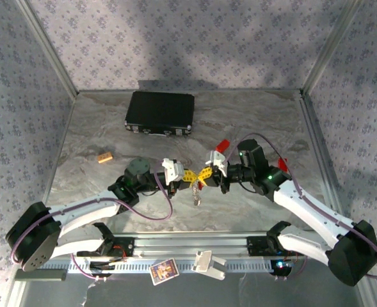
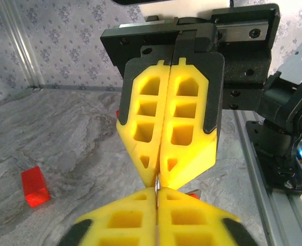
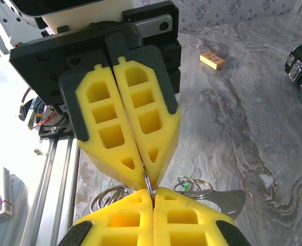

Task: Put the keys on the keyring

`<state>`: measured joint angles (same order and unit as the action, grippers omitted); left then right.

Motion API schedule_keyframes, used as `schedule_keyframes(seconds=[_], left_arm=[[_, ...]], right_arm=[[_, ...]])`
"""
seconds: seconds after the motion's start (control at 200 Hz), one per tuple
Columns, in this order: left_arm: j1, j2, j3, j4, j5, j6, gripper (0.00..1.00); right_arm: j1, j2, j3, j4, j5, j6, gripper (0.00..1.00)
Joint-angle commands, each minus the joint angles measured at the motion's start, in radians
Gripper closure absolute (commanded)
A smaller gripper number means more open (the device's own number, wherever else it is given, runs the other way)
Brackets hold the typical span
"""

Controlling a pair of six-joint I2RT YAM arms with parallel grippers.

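Observation:
My two grippers meet tip to tip above the middle of the table. The left gripper (image 1: 190, 178) (image 2: 157, 192) and the right gripper (image 1: 205, 177) (image 3: 153, 193) are each shut on the same thin silver ring of the keyring (image 3: 148, 182) (image 2: 157, 181), from opposite sides. More silver rings (image 3: 108, 197) dangle below the pinch. So does a flat metal key blade (image 3: 227, 201) with a speck of green at its ring. In the top view the bunch (image 1: 196, 193) hangs under the fingertips. A small red piece (image 2: 194, 195) peeks out behind my left fingers; what it is I cannot tell.
A black case (image 1: 159, 113) lies at the back of the table. A red block (image 1: 223, 145) (image 2: 35, 186) sits just behind the right gripper, and a small wooden block (image 1: 104, 157) (image 3: 213, 60) at the left. Metal rails (image 1: 194, 244) run along the near edge.

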<state>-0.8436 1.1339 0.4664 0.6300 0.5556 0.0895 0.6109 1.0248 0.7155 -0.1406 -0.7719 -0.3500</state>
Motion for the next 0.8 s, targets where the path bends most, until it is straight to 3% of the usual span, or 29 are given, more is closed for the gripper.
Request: schedule_keyframes(seconds=[0.0, 0.245, 0.485, 0.755, 0.8], left_arm=[[-0.006, -0.033, 0.02, -0.03, 0.007, 0.029, 0.78], [-0.006, -0.039, 0.108, -0.348, -0.057, 0.157, 0.74], [-0.005, -0.036, 0.118, -0.358, -0.046, 0.163, 0.82], [-0.006, -0.043, 0.123, -0.357, -0.002, 0.166, 1.0], [-0.006, -0.046, 0.118, -0.345, 0.005, 0.162, 1.0]], right_arm=[[0.012, 0.003, 0.065, -0.063, 0.01, -0.056, 1.0], [0.071, 0.057, 0.185, -0.294, 0.123, -0.221, 1.0], [0.124, 0.112, 0.278, -0.427, 0.221, -0.311, 1.0], [0.124, 0.11, 0.277, -0.397, 0.181, -0.271, 1.0], [0.109, 0.091, 0.25, -0.353, 0.164, -0.237, 0.88]])
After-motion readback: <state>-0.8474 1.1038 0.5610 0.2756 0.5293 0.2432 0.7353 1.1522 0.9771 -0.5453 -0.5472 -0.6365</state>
